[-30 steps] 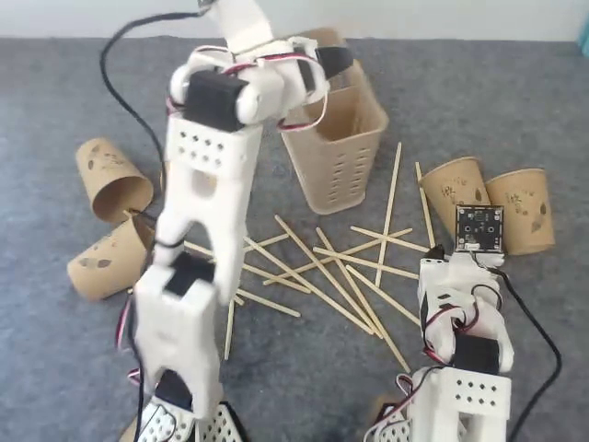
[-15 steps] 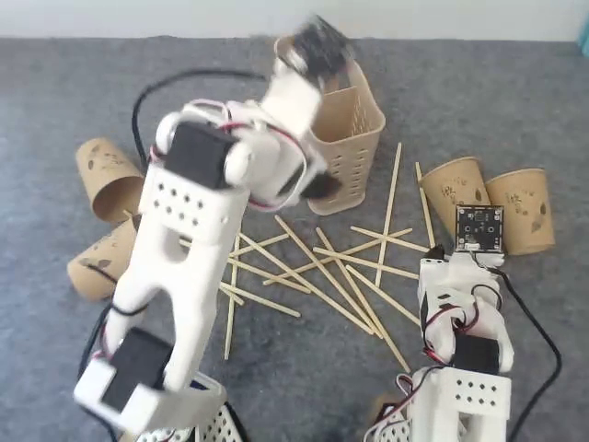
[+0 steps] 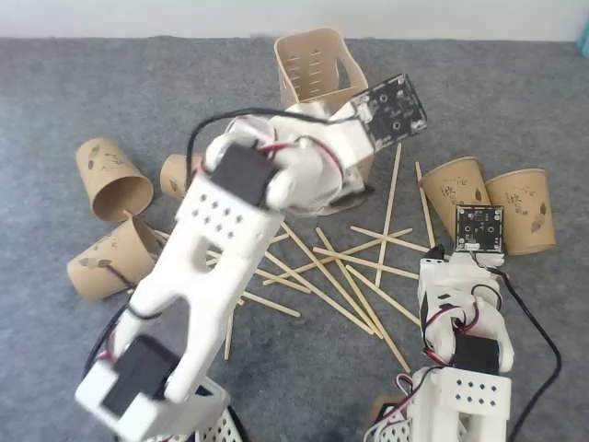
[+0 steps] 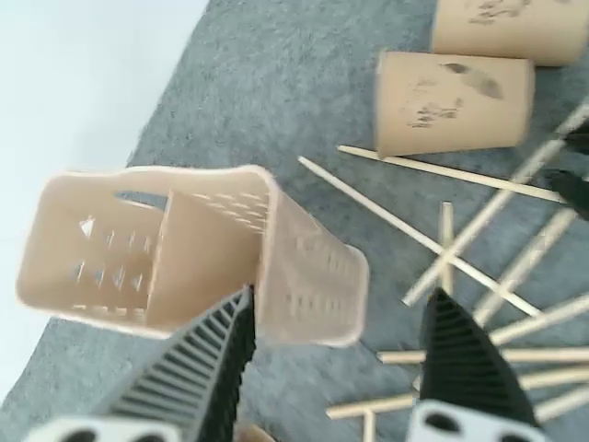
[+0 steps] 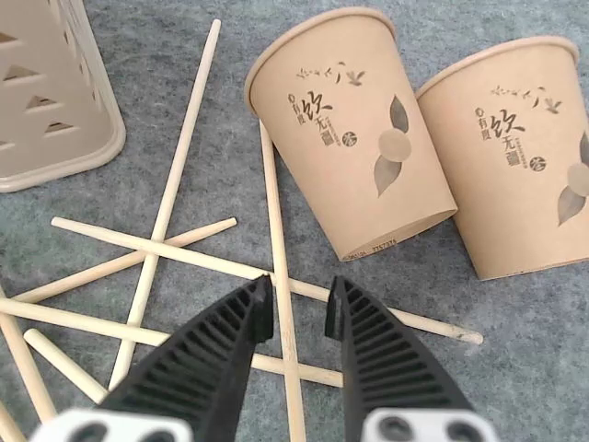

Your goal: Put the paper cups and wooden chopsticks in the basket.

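Three paper cups (image 3: 110, 180) lie on the worktop (image 3: 74, 92) at your left. Your left jaws gape wide and empty just beside the upright basket (image 3: 317, 64). Chopsticks (image 5: 189, 120) lie scattered under your right jaws, which are barely parted and empty. Two more cups (image 3: 456, 189) lie beyond.

Left gripper (image 4: 342, 299) spread wide, right gripper (image 5: 302, 284) narrowly parted

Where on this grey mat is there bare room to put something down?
Bare grey mat lies at the far left, beyond the brown paper cups there, and at the far right, beyond the two paper cups on that side. The middle, in front of the basket, is crowded with crossed wooden chopsticks.
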You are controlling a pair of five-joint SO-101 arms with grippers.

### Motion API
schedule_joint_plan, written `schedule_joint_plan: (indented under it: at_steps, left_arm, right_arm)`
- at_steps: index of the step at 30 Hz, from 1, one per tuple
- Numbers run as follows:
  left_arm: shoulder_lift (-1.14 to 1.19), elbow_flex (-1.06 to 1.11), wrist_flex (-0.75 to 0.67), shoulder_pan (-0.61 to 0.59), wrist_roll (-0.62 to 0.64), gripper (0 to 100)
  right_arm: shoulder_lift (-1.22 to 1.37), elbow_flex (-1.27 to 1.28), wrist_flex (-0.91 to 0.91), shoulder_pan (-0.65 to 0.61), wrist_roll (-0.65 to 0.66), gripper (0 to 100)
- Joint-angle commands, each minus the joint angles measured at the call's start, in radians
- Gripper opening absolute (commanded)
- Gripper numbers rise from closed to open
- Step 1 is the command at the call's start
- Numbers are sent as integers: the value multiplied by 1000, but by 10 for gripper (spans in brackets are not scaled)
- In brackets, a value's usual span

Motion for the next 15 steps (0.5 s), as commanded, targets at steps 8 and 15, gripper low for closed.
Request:
schedule_joint_plan:
  at_steps: [8,15]
  left_arm:
    - [189,-107,-124,-81,-6,254]
    - [396,-269,-106,-109,130,216]
  right_arm:
    - [-25,-9,2,1,11,112]
    - [-25,-9,2,1,11,112]
